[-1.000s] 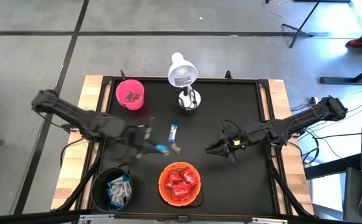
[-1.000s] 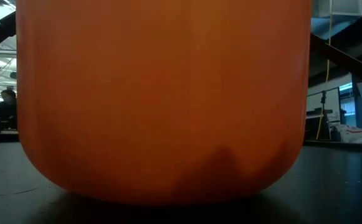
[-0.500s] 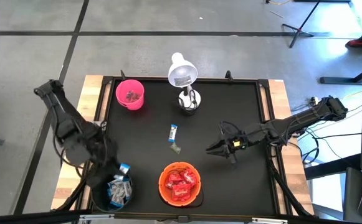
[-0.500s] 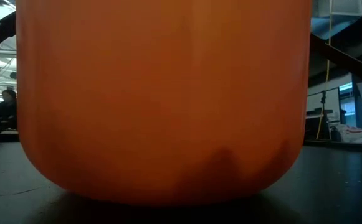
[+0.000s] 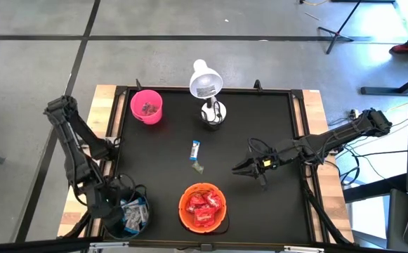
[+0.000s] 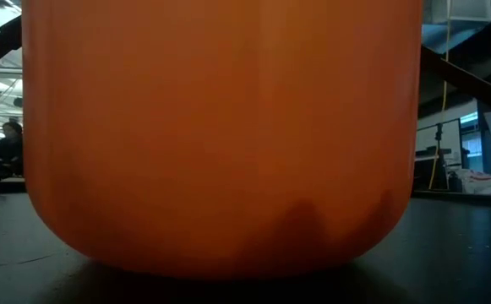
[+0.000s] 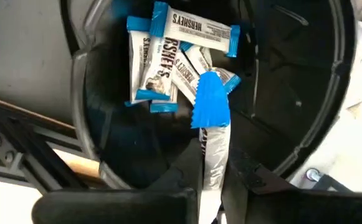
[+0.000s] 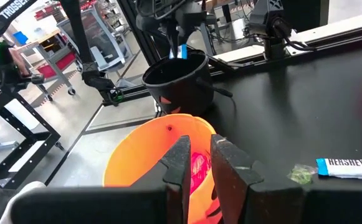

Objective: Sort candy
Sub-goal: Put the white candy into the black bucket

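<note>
The left gripper (image 7: 210,186) hung over the black bowl (image 5: 112,204) at the front-left corner of the table (image 5: 260,133), its fingers pinching a blue-and-silver wrapped candy (image 7: 210,134) that pointed down into the bowl. Several blue-and-white candies (image 7: 168,56) already lay heaped inside the black bowl, touching one another. The orange bowl (image 5: 203,208) stood near the front edge around the middle, holding a pile of red candies (image 5: 204,205); in the low view its wall filled almost the whole picture. Two loose pieces lay on the mat near the table's centre: a blue-and-white candy (image 5: 195,150) and, just in front of it, a small greenish piece (image 5: 199,167). The pink cup (image 5: 147,106) stood near the back-left corner with a few dark pinkish sweets inside. A white desk lamp (image 5: 206,88) stood at the middle of the back edge. The right gripper (image 5: 241,169) waited low over the mat on the right half of the table, well apart from the orange bowl, its fingers close together with only a narrow gap and holding nothing.
</note>
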### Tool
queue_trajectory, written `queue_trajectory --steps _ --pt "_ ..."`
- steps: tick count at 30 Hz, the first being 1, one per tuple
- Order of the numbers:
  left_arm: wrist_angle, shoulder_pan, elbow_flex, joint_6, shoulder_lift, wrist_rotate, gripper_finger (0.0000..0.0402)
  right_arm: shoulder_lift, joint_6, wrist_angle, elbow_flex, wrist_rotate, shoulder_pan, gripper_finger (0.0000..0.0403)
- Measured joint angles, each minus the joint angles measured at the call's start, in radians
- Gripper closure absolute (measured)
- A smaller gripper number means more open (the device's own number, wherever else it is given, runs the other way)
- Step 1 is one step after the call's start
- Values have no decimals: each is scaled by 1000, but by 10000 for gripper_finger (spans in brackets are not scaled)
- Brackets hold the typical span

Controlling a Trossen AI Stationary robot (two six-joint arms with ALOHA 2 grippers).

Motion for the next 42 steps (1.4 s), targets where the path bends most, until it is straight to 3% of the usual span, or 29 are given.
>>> queue_trajectory --steps 12,23,30,35,38,42 --pt "10 1 0 0 26 -20 360 0 0 0 0 0 0 345" --pt "22 1 0 0 26 -111 332 0 0 1 0 0 0 345" --pt "22 1 0 0 26 -111 290 0 0 -11 0 0 0 345" --pt "24 31 0 0 5 -9 288 0 -8 -20 0 10 0 345" --pt "51 37 -1 70 -14 -122 296 0 -29 -20 0 75 0 345" --pt "98 61 0 347 -56 -393 307 0 -56 -21 0 159 0 345"
